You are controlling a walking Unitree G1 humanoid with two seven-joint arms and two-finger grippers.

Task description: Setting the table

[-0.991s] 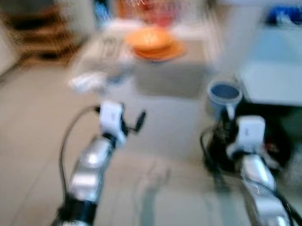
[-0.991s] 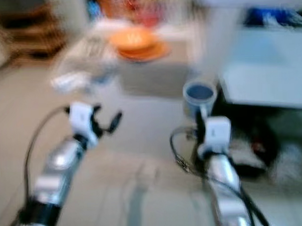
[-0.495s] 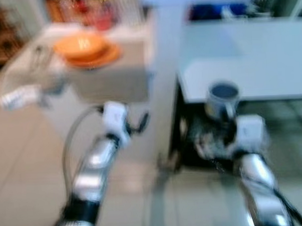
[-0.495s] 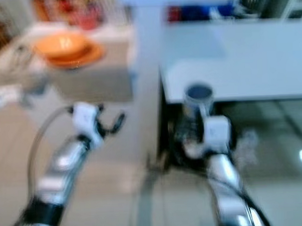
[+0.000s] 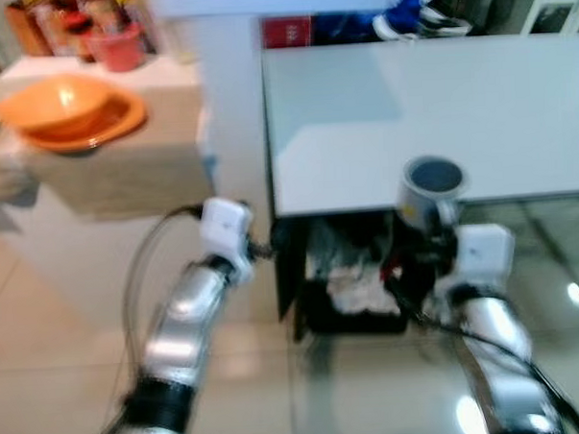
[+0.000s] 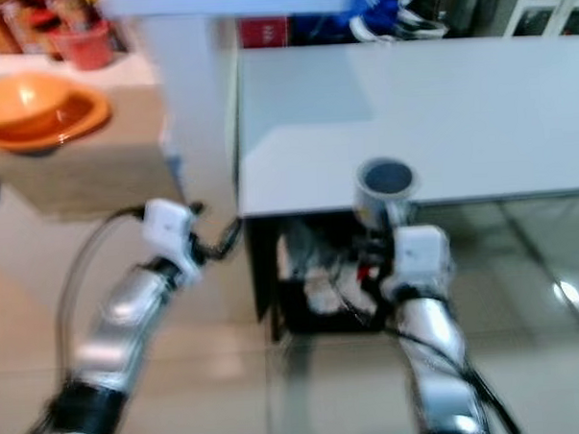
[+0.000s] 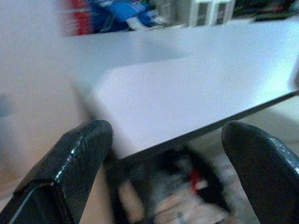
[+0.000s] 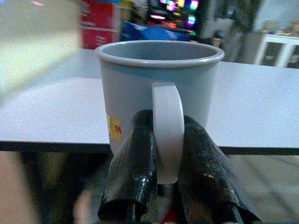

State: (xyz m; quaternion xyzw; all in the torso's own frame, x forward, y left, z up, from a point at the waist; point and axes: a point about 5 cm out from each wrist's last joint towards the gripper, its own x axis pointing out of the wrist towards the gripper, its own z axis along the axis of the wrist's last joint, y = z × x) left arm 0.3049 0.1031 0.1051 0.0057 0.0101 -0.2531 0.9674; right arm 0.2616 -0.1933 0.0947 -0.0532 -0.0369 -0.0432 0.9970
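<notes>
Grey mug [image 8: 159, 88], upright, pinched by its handle in right gripper [image 8: 163, 154] at near edge of white table [image 5: 410, 106]. Left gripper [image 7: 159, 158] spread wide, holding nothing.

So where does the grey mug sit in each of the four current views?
Left eye view: mug right of centre, at the white table's near edge.
Right eye view: mug just right of centre, same edge.
Left wrist view: not in it.
Right wrist view: mug central, handle pinched by the right end effector.
Shared landmark: the white table.
</notes>
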